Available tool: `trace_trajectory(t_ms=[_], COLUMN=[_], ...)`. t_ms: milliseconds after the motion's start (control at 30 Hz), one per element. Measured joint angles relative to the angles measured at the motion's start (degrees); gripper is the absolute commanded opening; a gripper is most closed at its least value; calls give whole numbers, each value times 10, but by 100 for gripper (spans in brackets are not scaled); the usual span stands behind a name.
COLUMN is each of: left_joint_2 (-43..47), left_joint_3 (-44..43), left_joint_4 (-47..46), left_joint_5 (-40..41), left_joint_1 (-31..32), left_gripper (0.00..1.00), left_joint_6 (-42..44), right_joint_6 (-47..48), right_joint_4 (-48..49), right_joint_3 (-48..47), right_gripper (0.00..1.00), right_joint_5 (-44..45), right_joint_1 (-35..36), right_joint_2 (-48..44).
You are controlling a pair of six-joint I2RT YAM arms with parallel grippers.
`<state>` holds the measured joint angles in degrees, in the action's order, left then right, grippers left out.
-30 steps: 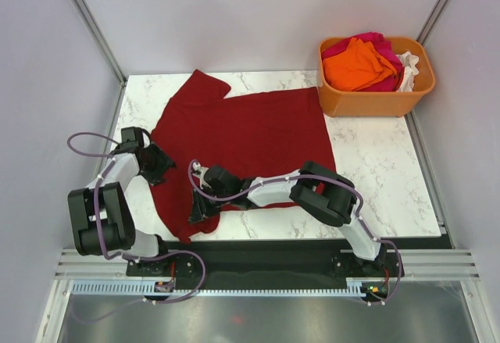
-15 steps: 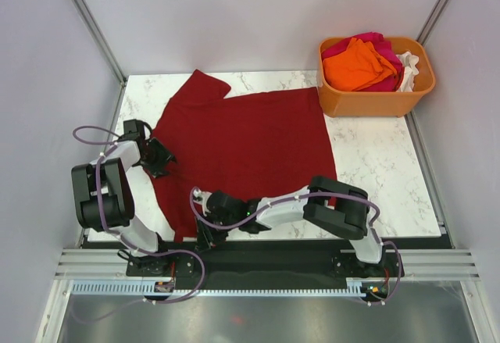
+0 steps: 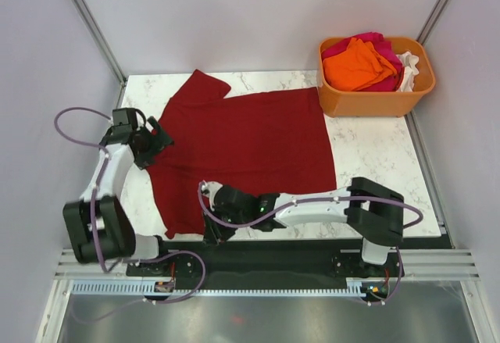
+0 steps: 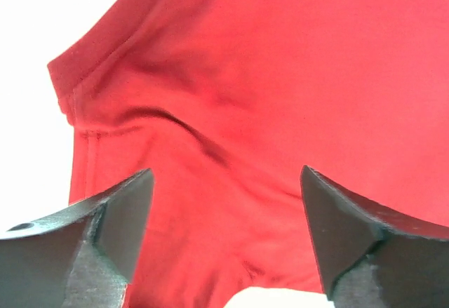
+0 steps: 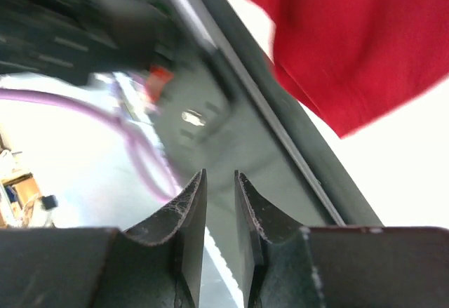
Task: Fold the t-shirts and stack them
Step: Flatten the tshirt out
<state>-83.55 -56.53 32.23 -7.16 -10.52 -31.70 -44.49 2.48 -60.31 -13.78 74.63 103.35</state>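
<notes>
From above, the dark red t-shirt point(image 3: 242, 144) lies spread flat across the bench point(image 3: 375, 175), one sleeve pointing toward the far left corner and the hem toward the right. The left tool point(image 3: 154, 138) hangs at the shirt's left edge, by the near sleeve. From up here I cannot tell how its fingers stand.

The left wrist camera settles it. The left tool point(image 4: 224, 175) is spread wide, one dark finger at each side of the picture, with nothing between them. Beneath lies red cloth, showing a stitched collar and a soft crease that the overhead view never shows.

The right arm stretches low along the near edge, and the right tool point(image 3: 209, 235) sits at the shirt's near-left corner, over the black rail. The overhead view hides its fingertips. In its own camera the right tool point(image 5: 219, 176) has its fingers almost together, with only a narrow slit between them and nothing caught in it. Through the slit I see rail. The red hem hangs off to the upper right, apart from the fingers.

Only the overhead view shows the far right corner. There an orange tub point(image 3: 375, 102) holds an orange t-shirt point(image 3: 358, 64) on top of a magenta-pink one point(image 3: 376, 41), with a white one point(image 3: 411, 69) bunched at the tub's right side.
</notes>
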Motion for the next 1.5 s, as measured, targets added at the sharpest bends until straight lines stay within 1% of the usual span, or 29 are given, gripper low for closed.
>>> trace_trajectory(t_ms=[67,100,133,200,267,300,333,400,433,467,533,600,633,667,700,733,800,867,933,1033,1100,1133,1167,1200,1233,1300,1367,1400,1500], left_joint_2=[75,117,155,241,313,351,382,433,451,464,479,487,488,488,484,476,450,419,402,394,381,369,355,335,321,286,263,254,252], left_joint_3=[-2,-1,5,38,89,119,147,194,210,223,238,242,241,237,220,204,176,150,131,106,94,90,90,90,91,108,139,151,161], left_joint_4=[12,21,21,24,33,44,57,80,89,93,99,103,105,115,155,202,262,309,335,361,370,372,373,376,379,378,370,370,364], left_joint_5=[4,5,3,-10,-25,-31,-36,-39,-42,-46,-51,-53,-53,-55,-46,-14,30,66,87,102,111,115,116,116,116,114,112,113,114], left_joint_1=[10,15,19,25,30,33,40,68,90,112,151,189,208,222,240,258,273,288,306,316,318,320,322,324,325,326,331,336,350], left_gripper=[99,96,95,90,90,90,90,90,90,90,90,90,89,85,85,85,84,84,84,84,84,84,84,87,88,89,87,84,84], left_joint_6=[1,0,-2,-14,-29,-35,-41,-50,-52,-54,-57,-59,-60,-69,-102,-126,-153,-171,-182,-191,-195,-196,-197,-198,-201,-204,-209,-213,-225], right_joint_6=[17,24,31,46,62,70,77,91,97,103,105,108,110,112,114,114,113,106,88,52,33,26,21,14,6,-10,-29,-36,-59], right_joint_4=[-26,-34,-42,-62,-85,-96,-110,-137,-148,-157,-169,-177,-177,-174,-165,-156,-149,-137,-120,-81,-66,-61,-57,-56,-49,-23,17,35,84], right_joint_3=[-28,-35,-40,-45,-48,-48,-48,-46,-42,-33,-22,-14,-12,-12,-12,-15,-41,-110,-219,-400,-473,-487,-493,-492,-486,-452,-412,-388,-329], right_gripper=[35,36,41,46,54,61,72,78,85,87,88,87,86,85,84,84,84,82,78,77,77,77,77,77,77,76,76,76,75], right_joint_5=[6,9,10,22,38,45,57,81,93,103,115,119,118,109,93,76,33,-28,-92,-174,-204,-212,-221,-228,-236,-249,-260,-266,-292], right_joint_1=[-12,-22,-39,-86,-149,-174,-207,-256,-276,-287,-307,-316,-318,-319,-318,-318,-317,-317,-320,-326,-334,-339,-345,-352,-360,-376,-395,-405,-430], right_joint_2=[-31,-46,-67,-105,-136,-146,-156,-170,-180,-191,-202,-203,-197,-189,-174,-155,-104,-19,85,240,307,325,339,349,355,355,354,352,336])
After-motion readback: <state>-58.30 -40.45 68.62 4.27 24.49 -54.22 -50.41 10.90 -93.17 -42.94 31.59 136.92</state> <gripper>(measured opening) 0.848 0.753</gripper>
